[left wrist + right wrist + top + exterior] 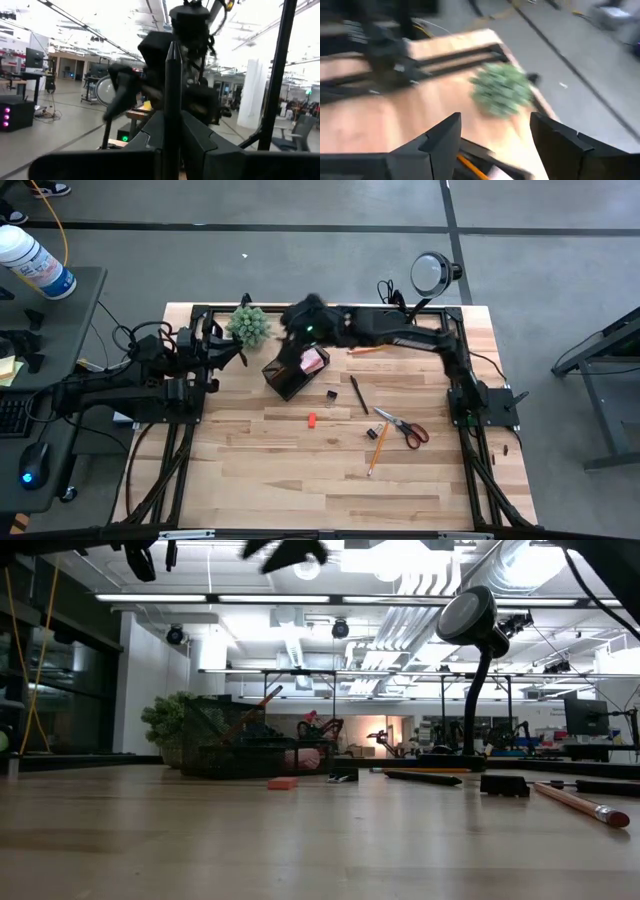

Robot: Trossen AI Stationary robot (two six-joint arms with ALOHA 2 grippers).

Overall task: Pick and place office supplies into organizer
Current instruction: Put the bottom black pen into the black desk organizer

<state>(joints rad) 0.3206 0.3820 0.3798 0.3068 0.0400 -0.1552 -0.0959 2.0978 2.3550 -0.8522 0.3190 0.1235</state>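
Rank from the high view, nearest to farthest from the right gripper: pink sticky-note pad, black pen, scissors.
Right gripper hovers open above the organizer, at the table's far side.
1. Pink sticky-note pad: in the organizer, just below the gripper.
2. Black pen: on the table, right of the organizer.
3. Scissors: farther right, toward the near edge.

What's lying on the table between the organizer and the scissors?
In the high view, between the organizer and the scissors lie a tiny black piece, the black pen and, farther toward the scissors, another small dark piece.
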